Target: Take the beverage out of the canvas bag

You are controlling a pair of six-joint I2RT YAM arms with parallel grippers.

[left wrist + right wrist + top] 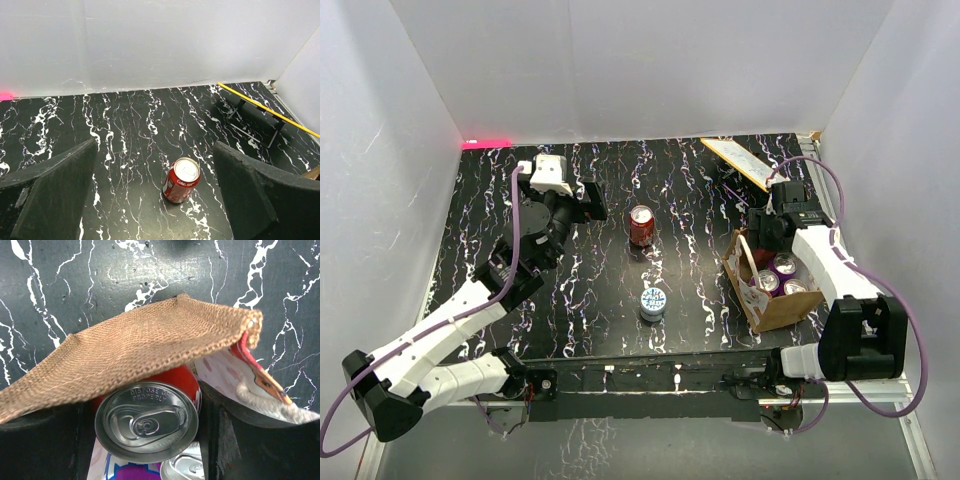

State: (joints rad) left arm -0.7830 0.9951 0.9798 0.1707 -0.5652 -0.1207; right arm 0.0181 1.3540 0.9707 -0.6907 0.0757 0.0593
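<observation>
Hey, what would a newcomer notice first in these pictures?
First, the small tan-brown canvas bag at the table's right, holding several silver-topped cans, with the right gripper inside it, shut on a red can with a silver lid. Then a red cola can standing upright mid-table on the black, white-veined tabletop, a blue-and-white can nearer the arms, and the open left gripper facing the cola can.

Red can [641, 226] and blue-white can [653, 303] stand on marbled table [580, 290].
</observation>
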